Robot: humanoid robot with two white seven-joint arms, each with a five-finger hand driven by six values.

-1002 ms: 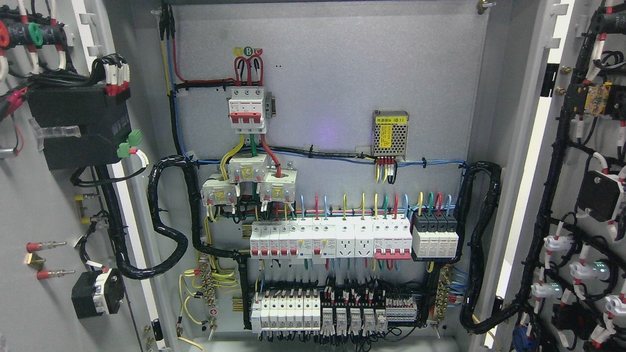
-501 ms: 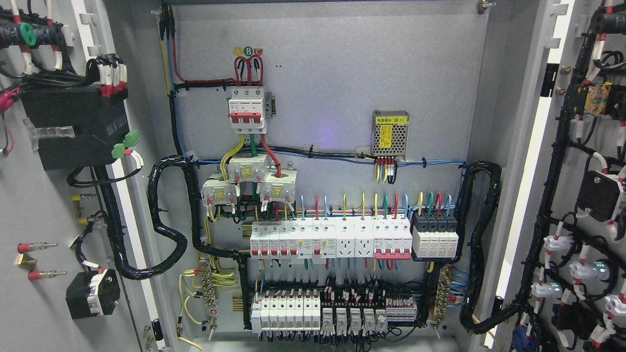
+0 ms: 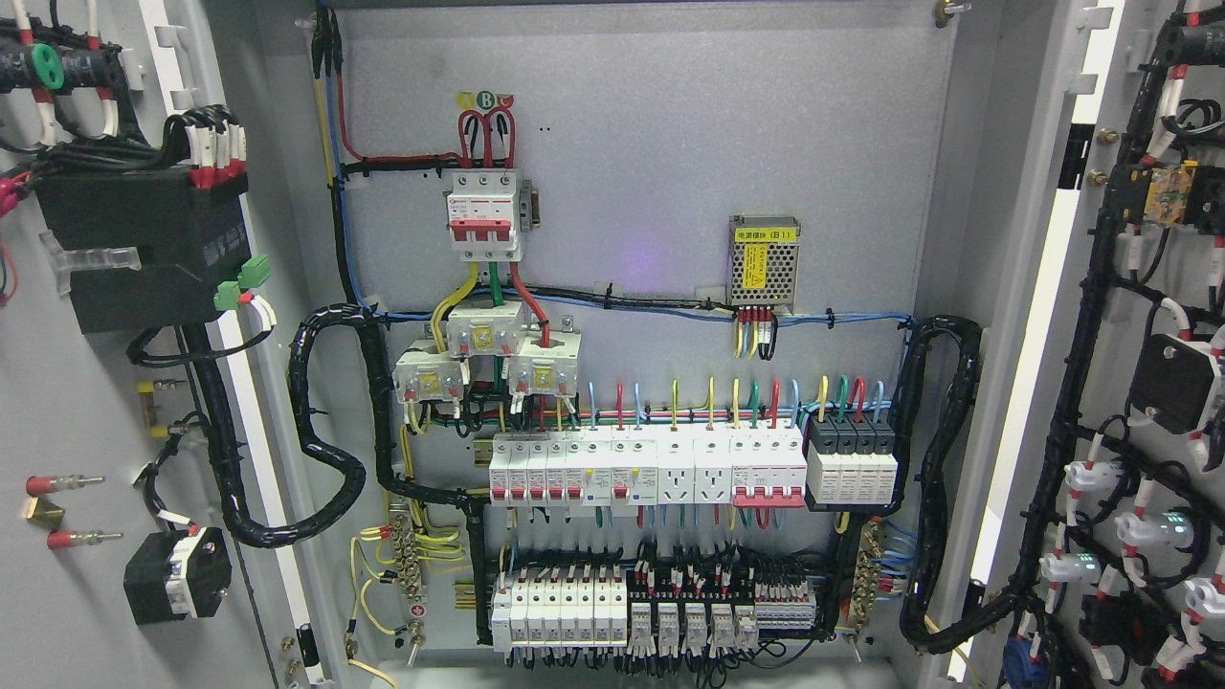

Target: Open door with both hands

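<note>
Both doors stand wide open: the left door swung out to the left, the right door to the right. No hand shows, so I cannot tell its state.

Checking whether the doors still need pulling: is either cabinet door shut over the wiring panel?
No: the left door and right door both stand swung open, exposing the wiring panel.

Red-handled breaker high on grey backplate, meshed power supply to its right, row of white breakers below, black terminal modules beside them, black spiral-wrapped cable loom at left.
</note>
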